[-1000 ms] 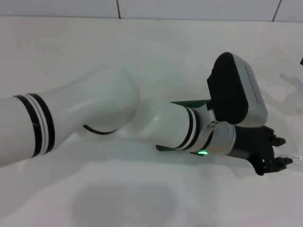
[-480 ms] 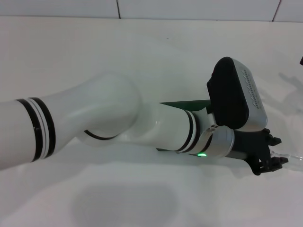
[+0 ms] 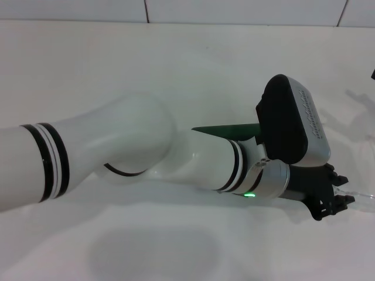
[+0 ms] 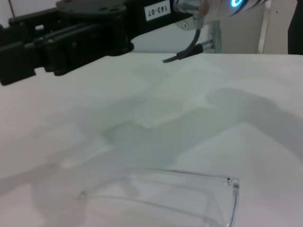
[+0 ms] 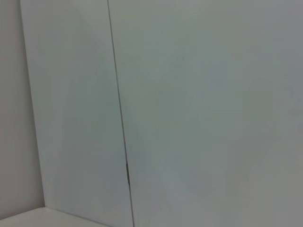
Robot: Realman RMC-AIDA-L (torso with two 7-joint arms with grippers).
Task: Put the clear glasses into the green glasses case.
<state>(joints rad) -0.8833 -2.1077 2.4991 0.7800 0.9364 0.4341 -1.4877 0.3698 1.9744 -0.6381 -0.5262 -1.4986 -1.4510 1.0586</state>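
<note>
The left gripper (image 3: 335,202) had edged lower toward the transparent plastic clear glasses (image 4: 189,194), grip unclear; dark green glasses case (image 3: 225,130) awaited.

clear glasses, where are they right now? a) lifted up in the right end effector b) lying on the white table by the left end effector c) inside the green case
b: the left wrist view shows the clear glasses lying flat on the white table, and the head view shows a clear arm sticking out beside the left end effector, away from the green glasses case.
</note>
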